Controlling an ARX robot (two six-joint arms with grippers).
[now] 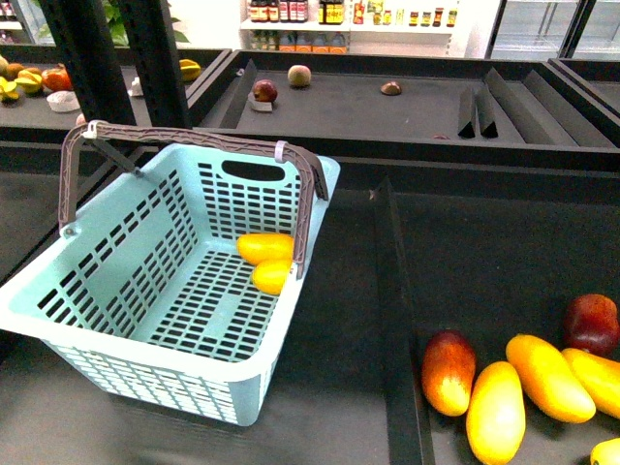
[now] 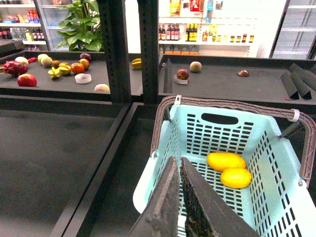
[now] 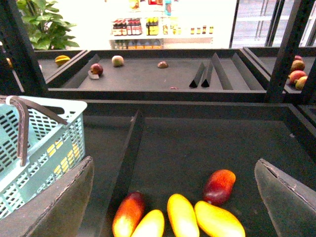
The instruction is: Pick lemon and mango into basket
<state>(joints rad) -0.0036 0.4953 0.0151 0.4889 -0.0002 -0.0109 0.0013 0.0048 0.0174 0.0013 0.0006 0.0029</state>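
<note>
I'm seeing the mango [image 1: 264, 247] and lemon [image 1: 272, 276] lying touching at centre frame in the basket [image 1: 145, 252]. Both look smooth and slippery (best gripped across the middle). Left gripper [image 2: 180, 174] is sitting closed, right gripper [image 3: 173, 192] spread wide.

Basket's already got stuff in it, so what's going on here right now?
Neither arm is handling anything. The basket holds two yellow fruits touching at its far side: the longer mango and the stubbier lemon. The left gripper hangs over the basket's near rim with its jaws closed and empty. The right gripper is wide open above the loose mangoes in the bin right of the basket, touching none.
</note>
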